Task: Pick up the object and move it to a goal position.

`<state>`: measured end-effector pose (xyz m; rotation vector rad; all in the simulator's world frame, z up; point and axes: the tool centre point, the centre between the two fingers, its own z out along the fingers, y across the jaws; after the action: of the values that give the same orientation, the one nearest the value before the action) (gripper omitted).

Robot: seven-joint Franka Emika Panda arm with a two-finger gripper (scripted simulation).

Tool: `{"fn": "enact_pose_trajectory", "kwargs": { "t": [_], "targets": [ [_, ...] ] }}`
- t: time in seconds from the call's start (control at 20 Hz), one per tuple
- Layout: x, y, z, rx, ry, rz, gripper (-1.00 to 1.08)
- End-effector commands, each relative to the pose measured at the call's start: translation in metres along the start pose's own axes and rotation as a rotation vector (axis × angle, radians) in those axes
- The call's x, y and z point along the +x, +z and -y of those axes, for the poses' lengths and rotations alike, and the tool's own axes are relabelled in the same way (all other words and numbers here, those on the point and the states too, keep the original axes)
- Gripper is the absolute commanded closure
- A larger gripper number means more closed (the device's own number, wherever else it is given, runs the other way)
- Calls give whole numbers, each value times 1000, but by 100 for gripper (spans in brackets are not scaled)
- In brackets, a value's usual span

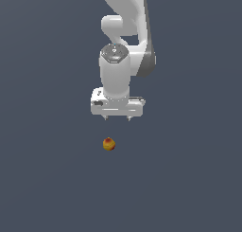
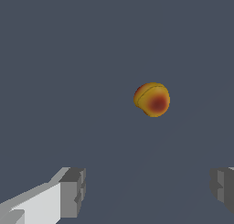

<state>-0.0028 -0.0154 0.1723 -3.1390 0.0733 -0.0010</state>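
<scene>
The object is a tiny orange-yellow ball (image 1: 108, 144) with a red patch, lying on the dark grey floor. My white gripper (image 1: 117, 119) hangs above it and a little toward the exterior view's right, apart from it. Only its short fingertips show below the hand. In the wrist view the ball (image 2: 152, 99) lies ahead of the gripper (image 2: 148, 191), beyond the two grey fingertips (image 2: 73, 191), which stand wide apart with nothing between them. The gripper is open and empty.
The white arm (image 1: 124, 32) rises behind the gripper toward the top of the exterior view. The floor (image 1: 47, 179) is a plain dark grey surface with no other objects or edges in view.
</scene>
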Motion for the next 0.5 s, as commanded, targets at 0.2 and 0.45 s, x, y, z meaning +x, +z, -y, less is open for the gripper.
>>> {"fn": "enact_pose_trajectory", "kwargs": {
  "t": [0.2,0.45],
  "targets": [
    [0,-5,3,-6,-6,-1,-92],
    [0,-14,8,-17,-10,-3,-92]
  ]
}}
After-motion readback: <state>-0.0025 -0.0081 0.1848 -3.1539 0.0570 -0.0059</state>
